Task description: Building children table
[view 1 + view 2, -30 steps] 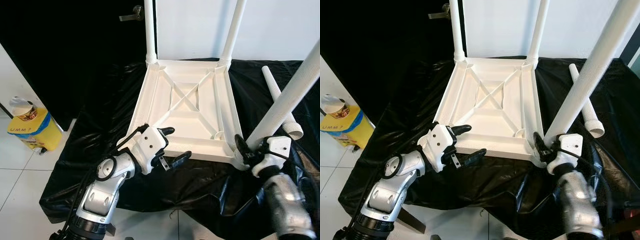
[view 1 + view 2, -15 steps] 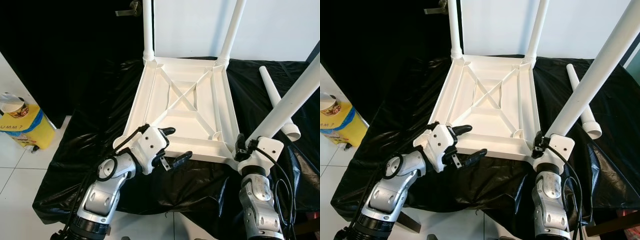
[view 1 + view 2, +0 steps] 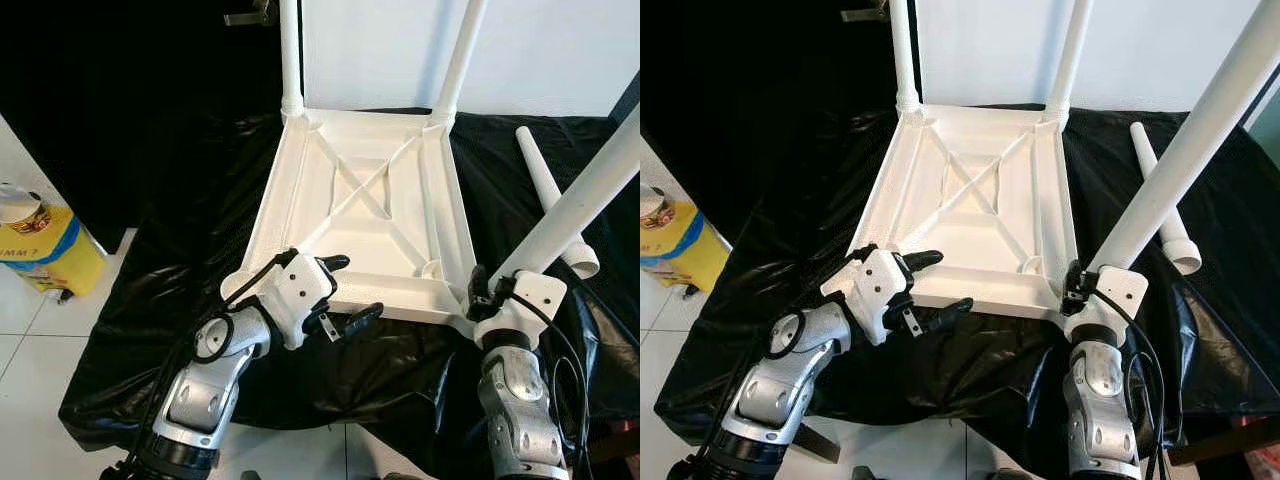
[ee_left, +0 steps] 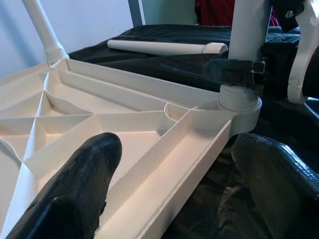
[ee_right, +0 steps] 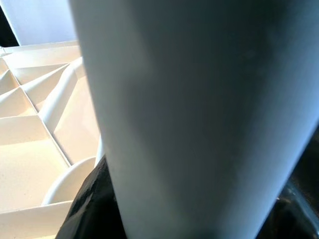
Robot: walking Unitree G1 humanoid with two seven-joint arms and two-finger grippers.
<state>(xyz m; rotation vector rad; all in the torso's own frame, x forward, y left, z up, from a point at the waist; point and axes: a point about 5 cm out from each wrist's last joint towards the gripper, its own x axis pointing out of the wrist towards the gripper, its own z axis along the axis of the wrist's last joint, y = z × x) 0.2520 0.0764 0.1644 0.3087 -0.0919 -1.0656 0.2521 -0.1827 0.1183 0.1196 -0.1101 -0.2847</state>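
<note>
The white tabletop (image 3: 362, 205) lies upside down on a black sheet. Two white legs (image 3: 290, 50) stand upright in its far corners. A third leg (image 3: 580, 195) leans out to the right from the near right corner socket (image 4: 239, 104), and my right gripper (image 3: 486, 296) is shut on its lower end. That leg (image 5: 199, 99) sits close in front of the right wrist camera. My left gripper (image 3: 348, 291) is open and straddles the near rim (image 4: 174, 164), one finger inside the frame and one outside. A fourth leg (image 3: 548, 185) lies loose on the sheet at the right.
The black sheet (image 3: 170, 260) covers the work surface and hangs over its front edge. A yellow container (image 3: 45, 250) with a cup on it stands on the tiled floor at the left. Behind are a dark door and a white wall.
My right forearm has swung from the lower right to directly under the leg it holds. The left gripper has kept its place. The camera has shifted slightly.
</note>
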